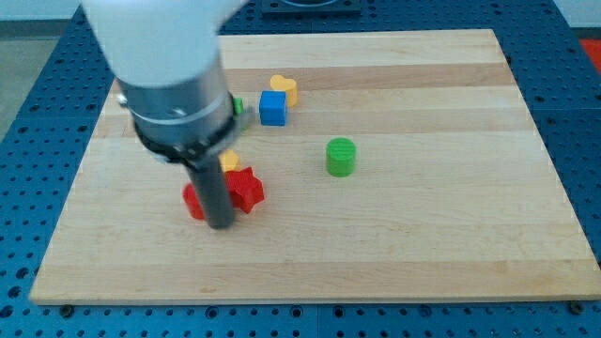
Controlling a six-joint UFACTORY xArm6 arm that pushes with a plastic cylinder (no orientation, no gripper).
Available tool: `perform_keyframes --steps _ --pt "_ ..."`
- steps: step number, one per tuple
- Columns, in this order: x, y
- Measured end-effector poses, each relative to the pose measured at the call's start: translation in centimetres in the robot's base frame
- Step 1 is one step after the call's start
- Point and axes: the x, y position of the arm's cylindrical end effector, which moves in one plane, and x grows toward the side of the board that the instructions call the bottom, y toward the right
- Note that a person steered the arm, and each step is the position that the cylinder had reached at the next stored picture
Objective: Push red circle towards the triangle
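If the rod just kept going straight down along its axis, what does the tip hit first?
The wooden board. My tip already sits at its surface, between the red block on the view's left and the red star on its right; contact with either is unclear.

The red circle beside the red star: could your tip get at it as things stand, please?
Probably yes: my tip stands right at the red circle, partly hiding it, with the red star on its other side.

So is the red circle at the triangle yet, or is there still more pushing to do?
Done: my tip is down against the red pieces. One red block peeks out on its left, and a red star-like block sits on its right.
In hand: the push itself.
Left: I can't spot a triangle. A yellow block and a green piece are half hidden behind my arm, so I can't tell.
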Motion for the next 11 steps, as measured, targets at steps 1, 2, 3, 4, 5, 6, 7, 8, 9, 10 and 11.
perform_keyframes --steps 1,2,3,4,5,6,7,8,9,10,11 --pt "-0.1 -1.0" --pt "-0.1 -1.2" --pt "-0.6 -2.0" --pt "-3.2 -5.1" --pt "-3.2 -5.2" --pt "-3.7 -5.6" --pt "-4.2 -6.1" --pt "-3.6 -6.4" --pt "-3.4 -9.7" --pt "-3.8 -10.4" --pt "-9.4 -12.0"
